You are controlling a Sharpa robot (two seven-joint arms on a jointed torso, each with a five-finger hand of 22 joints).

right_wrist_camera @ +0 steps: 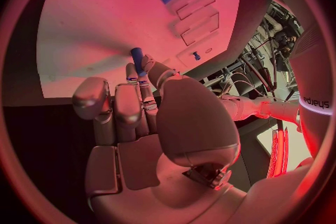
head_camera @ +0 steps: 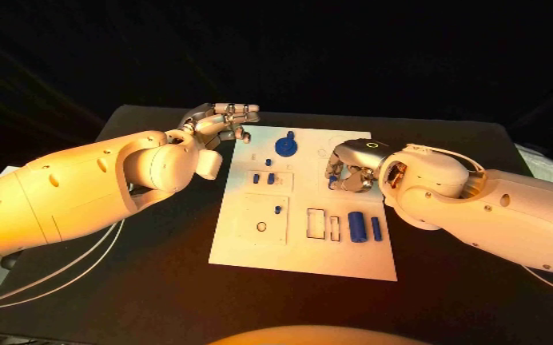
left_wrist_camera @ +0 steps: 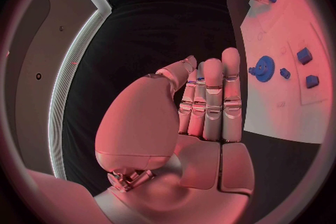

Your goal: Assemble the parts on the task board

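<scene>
black tabletop (head_camera: 138,281) lay under the board (head_camera: 302,259). my right hand (head_camera: 349,171) pinched a small blue peg (right_wrist_camera: 137,59); a tilt could jam it. my left hand (head_camera: 221,124) hung empty, fingers straight, by the board's far left corner.

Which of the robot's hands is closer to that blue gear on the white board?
Left. The left hand hovers just beside the blue gear; the right hand is farther, holding a small blue peg.

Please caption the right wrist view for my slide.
Right hand pinches a small blue cylindrical peg over the white task board.
</scene>
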